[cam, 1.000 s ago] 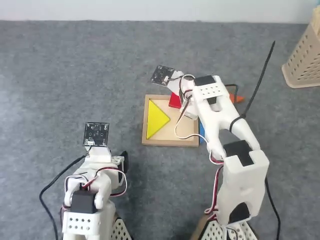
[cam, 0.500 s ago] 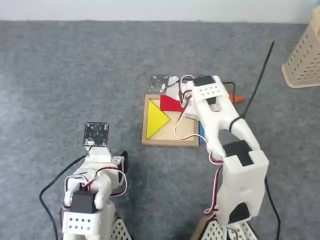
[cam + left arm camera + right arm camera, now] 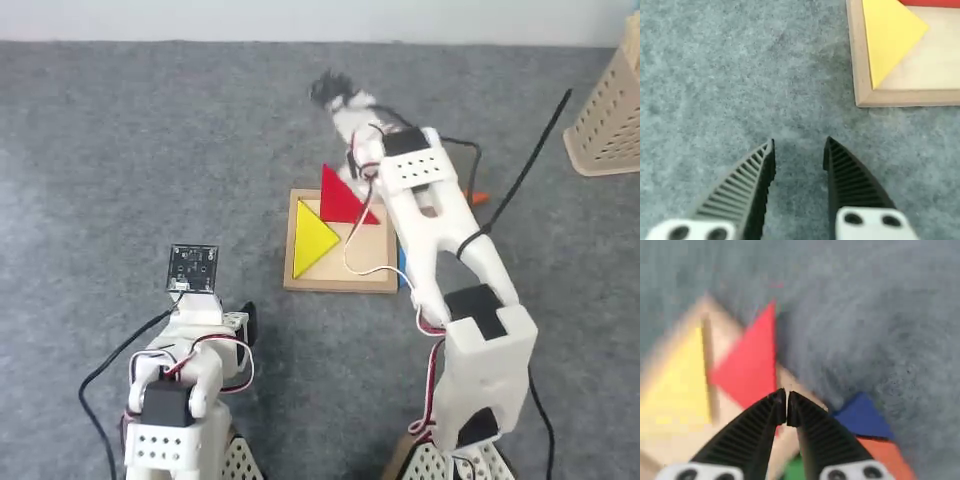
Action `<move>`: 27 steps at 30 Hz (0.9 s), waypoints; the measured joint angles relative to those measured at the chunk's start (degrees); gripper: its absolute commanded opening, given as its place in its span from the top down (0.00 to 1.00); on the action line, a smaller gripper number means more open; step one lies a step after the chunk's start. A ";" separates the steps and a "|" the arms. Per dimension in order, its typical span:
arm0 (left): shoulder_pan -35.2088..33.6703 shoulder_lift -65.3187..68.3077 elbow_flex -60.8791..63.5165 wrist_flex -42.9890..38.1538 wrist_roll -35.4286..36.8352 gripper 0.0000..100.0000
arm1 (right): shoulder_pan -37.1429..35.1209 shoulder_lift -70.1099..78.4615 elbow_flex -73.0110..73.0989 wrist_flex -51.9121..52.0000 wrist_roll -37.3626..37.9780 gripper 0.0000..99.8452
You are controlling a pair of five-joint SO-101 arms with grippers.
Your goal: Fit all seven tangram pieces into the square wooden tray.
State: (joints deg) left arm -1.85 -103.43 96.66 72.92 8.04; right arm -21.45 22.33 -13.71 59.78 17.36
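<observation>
The square wooden tray (image 3: 340, 283) lies mid-table with a yellow triangle (image 3: 312, 240) flat in its left half. A red triangle (image 3: 345, 198) lies over the tray's far rim, one tip out past it. My right arm (image 3: 415, 180) stretches over the tray's right side. In the right wrist view my right gripper (image 3: 786, 402) is shut, its tips above a corner of the red triangle (image 3: 747, 367); I cannot tell if they touch. My left gripper (image 3: 799, 150) stands open over bare carpet, short of the tray's near corner (image 3: 860, 95).
Blue (image 3: 860, 415), orange (image 3: 885, 455) and green (image 3: 795, 470) pieces lie on the carpet beside the tray's right side, under the right arm. A beige slatted basket (image 3: 610, 110) stands at the far right. The left arm (image 3: 185, 380) sits at the near left.
The right arm has swung its wrist away toward the far side. The red triangle shifted from under the gripper to lie across the tray's far rim. The left arm is still.
</observation>
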 measured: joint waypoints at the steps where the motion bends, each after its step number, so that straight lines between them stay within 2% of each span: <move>1: 0.00 0.00 0.00 0.00 0.00 0.85 | -0.09 0.97 -1.58 -0.53 -2.81 0.89; 4: -0.09 0.00 0.00 0.00 0.00 0.85 | -0.70 6.15 -5.27 -3.25 -5.89 0.85; 11: -0.09 0.00 0.00 0.00 0.00 0.85 | -2.20 20.75 -13.89 -9.93 -7.91 0.88; 15: 0.00 0.00 0.00 0.00 0.00 0.85 | -2.11 24.62 -17.67 -9.49 -11.43 0.87; 19: -0.09 0.00 0.00 0.00 0.00 0.85 | -3.08 24.62 -18.90 -6.42 -11.87 0.88; 27: -0.09 0.00 0.00 0.00 0.00 0.85 | -6.77 24.62 -18.99 -0.88 -0.53 0.88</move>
State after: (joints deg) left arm -1.93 -103.43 96.66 72.92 8.04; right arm -28.22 46.95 -32.70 58.90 16.84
